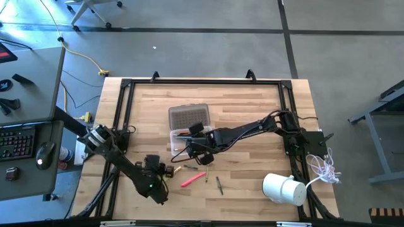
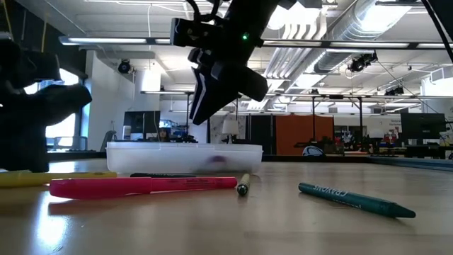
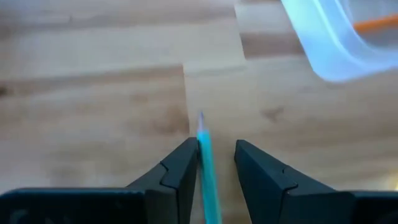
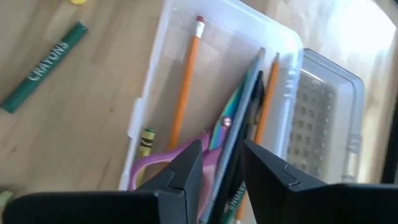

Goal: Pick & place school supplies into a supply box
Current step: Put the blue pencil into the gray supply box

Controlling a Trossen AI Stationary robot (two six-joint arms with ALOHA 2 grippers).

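Clear ribbed-lid supply box [image 4: 273,81] holds orange pencil [image 4: 185,81].

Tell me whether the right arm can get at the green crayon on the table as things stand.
Probably yes. The right gripper hangs over the open supply box with the green crayon lying on bare wood nearby, nothing on or against it. The gripper may hold a grey pen.

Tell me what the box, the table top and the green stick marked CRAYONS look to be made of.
The box looks like clear plastic: the table's grain shows through its glossy, rounded walls. The table top looks like wood, pale joined planks with grain and a light sheen. The green stick is probably a wax crayon in a matte paper wrap, judging by the printed word; its bare pointed tip can be seen.
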